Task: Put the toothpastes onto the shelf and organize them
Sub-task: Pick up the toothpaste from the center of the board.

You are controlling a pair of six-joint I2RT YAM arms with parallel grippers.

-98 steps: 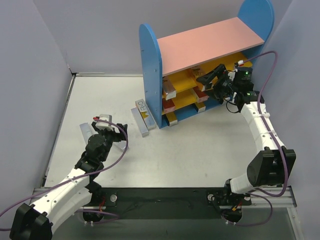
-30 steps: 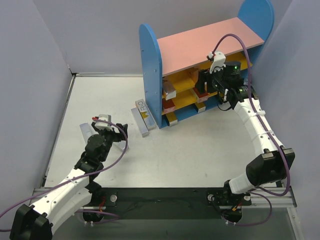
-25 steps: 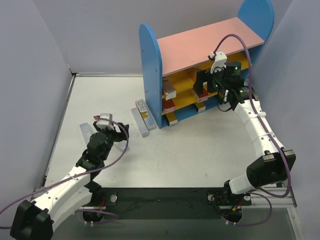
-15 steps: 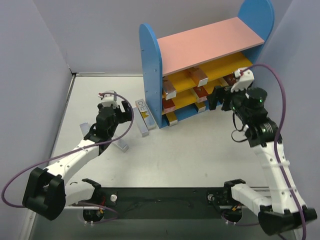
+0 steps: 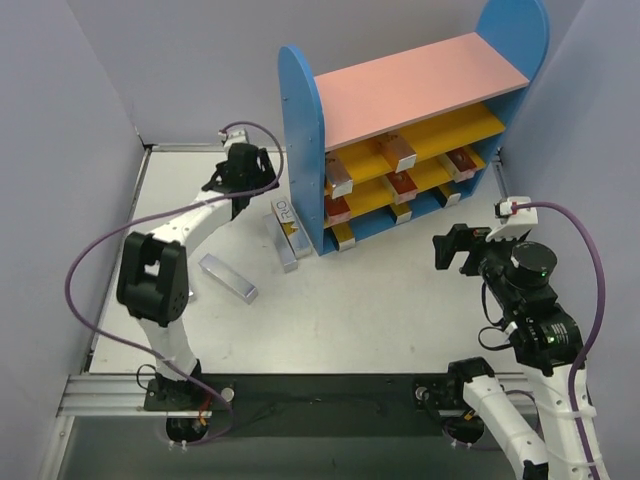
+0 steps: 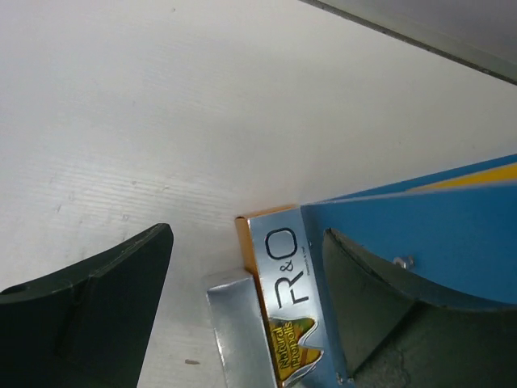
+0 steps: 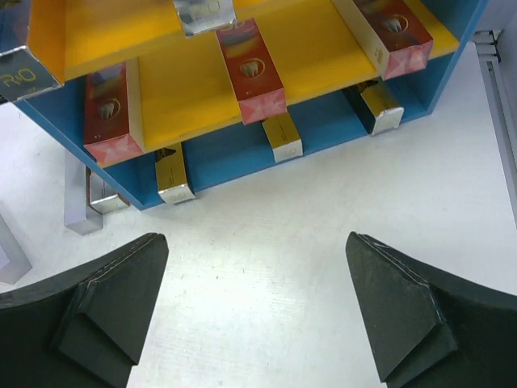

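The shelf [image 5: 420, 85] stands at the back right, and several toothpastes lie on its yellow boards and blue base. The right wrist view shows red ones [image 7: 253, 71] on a yellow board and gold-ended ones [image 7: 282, 137] on the base. My right gripper [image 5: 455, 248] hangs open and empty over bare table, back from the shelf front [image 7: 257, 242]. My left gripper [image 5: 250, 180] is open beside the shelf's left blue panel [image 6: 436, 234]. Its jaws straddle a silver R&O toothpaste [image 6: 287, 275] and a plain silver one [image 6: 236, 323], gripping neither. Another silver toothpaste [image 5: 228, 278] lies flat on the table.
Grey walls close in the table at the left, back and right. The two toothpastes by the panel [image 5: 283, 228] rest close against the shelf's outer left side. A dark panel [image 5: 300, 385] runs along the near edge between the arm bases.
My left arm swung from the near left out to the shelf's left panel. My right gripper opened, left a red toothpaste on the shelf and pulled back toward the near right.
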